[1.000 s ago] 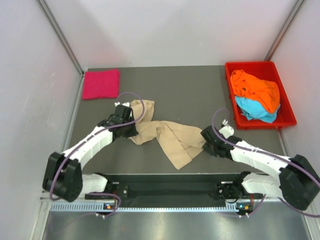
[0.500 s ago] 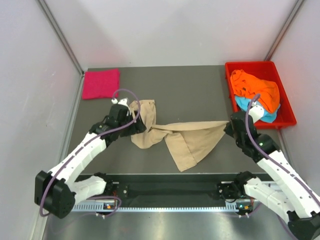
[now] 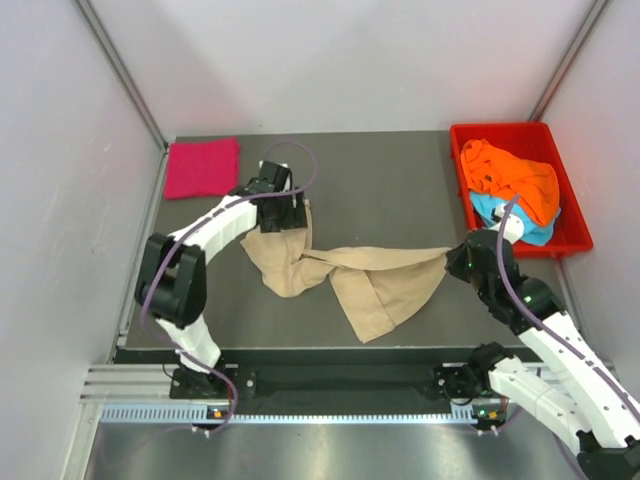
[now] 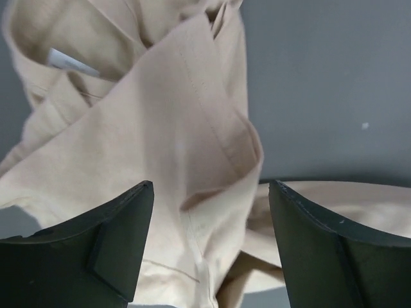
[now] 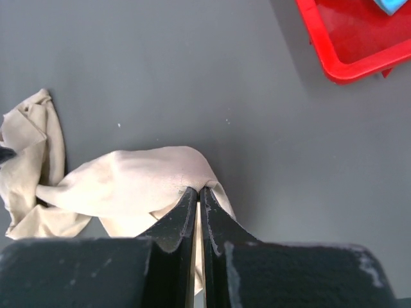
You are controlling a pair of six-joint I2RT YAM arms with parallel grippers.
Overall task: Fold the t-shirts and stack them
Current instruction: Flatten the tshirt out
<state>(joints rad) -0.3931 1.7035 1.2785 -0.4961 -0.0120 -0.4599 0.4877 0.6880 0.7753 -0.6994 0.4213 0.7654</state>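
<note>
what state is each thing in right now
beige shirt: unfolded, twisted and strung out, one end pinched
pink shirt: folded flat, far left corner
orange shirt: crumpled in the tray, on top of the blue one
blue shirt: crumpled, mostly under the orange one
tray: upright, holding two shirts
left gripper: open, over the beige shirt
right gripper: shut on the beige shirt's edge

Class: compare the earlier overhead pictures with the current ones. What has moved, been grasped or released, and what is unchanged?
The right gripper, shut on the beige t-shirt, pulled its edge rightward toward the red tray, stretching the cloth. The left gripper moved away from the bases and now stands open over the shirt's collar end, apparently having let go. The pink t-shirt, orange t-shirt and light blue t-shirt stayed put.
</note>
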